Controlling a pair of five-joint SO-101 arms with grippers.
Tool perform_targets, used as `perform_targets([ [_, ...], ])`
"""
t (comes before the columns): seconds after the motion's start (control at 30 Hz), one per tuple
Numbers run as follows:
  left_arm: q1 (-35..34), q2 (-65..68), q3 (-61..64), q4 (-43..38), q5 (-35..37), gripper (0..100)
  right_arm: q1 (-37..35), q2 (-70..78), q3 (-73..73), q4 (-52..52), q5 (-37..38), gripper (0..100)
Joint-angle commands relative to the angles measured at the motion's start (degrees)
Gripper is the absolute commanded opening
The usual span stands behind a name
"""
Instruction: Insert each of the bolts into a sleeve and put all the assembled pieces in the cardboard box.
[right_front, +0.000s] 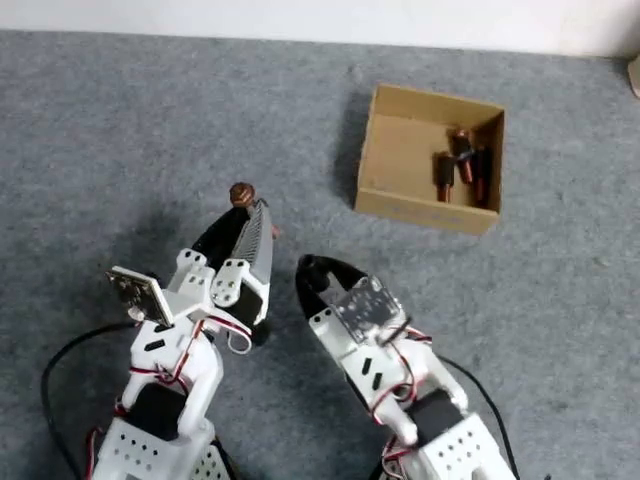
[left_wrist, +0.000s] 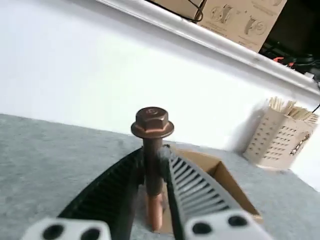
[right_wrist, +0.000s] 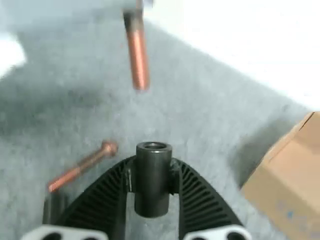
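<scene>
Copper-coloured and hex-headed, the bolt (left_wrist: 152, 122) stands clamped in the left gripper (left_wrist: 152, 162). Its jaws are nearly closed on the shank, with the head clear above the fingertips. The right gripper (right_wrist: 152, 167) is likewise drawn in around a black sleeve (right_wrist: 152, 192), whose open bore faces outward from the jaws. Both grippers sit near the cardboard box (right_front: 420, 208), on the side of it towards the arms. The bolt is farther from the box than the sleeve.

In the right wrist view the bolt's threaded end hangs apart from the sleeve's mouth and off its axis, so we judge the insertion is not yet begun. To do it well, we would:
- bring the shank tip square over the bore, the two axes in line;
- close the gap slowly;
- keep the sleeve gripped firmly so it cannot twist;
- let go of the bolt only once the shank has entered.

Several assembled pieces (right_front: 462, 165) already lie in the box. A loose bolt (right_wrist: 82, 165) waits on the grey mat (right_front: 120, 130), farther from the box than the sleeve.
</scene>
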Motion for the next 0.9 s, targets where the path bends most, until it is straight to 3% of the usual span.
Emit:
perform_targets([
  [0.0, 3.4, -0.8, 1.1, -2.2, 1.5, 1, -0.2, -6.5, 6.2, 3.0, -0.1, 0.5],
  [0.13, 6.6, -0.7, 1.1, -1.1, 7.1, 1, -0.3, -3.6, 6.1, 2.9, 0.0, 0.5],
  [0.87, 10.4, -0.7, 1.0, 3.3, 7.2, 1, 0.7, -6.4, 6.1, 4.5, 0.1, 0.5],
])
